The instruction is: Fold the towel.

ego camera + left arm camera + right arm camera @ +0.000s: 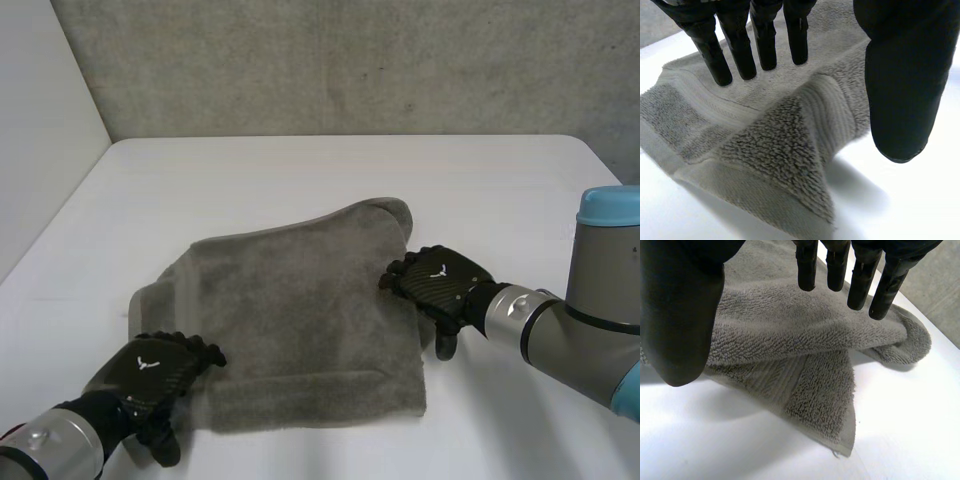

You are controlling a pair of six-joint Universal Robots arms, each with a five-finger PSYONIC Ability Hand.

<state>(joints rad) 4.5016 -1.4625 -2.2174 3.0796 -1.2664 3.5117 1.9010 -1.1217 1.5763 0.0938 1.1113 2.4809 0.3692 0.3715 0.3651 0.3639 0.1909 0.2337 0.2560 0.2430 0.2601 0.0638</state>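
Observation:
A grey towel [300, 320] lies folded on the white table [300, 170], its far right corner bunched up. My left hand [155, 372] rests at the towel's near left corner with fingers straight and nothing held; in the left wrist view its fingers [742, 47] hover over a folded-over corner of the towel [775, 150] and the thumb [902, 85] stays apart. My right hand [440, 285] sits at the towel's right edge, open. Under the right hand's fingers [860, 275] the towel [805, 345] shows two layers with a lower corner sticking out.
A grey wall [350, 60] runs behind the table's far edge. A pale panel [40, 120] stands at the left. Bare tabletop surrounds the towel on all sides.

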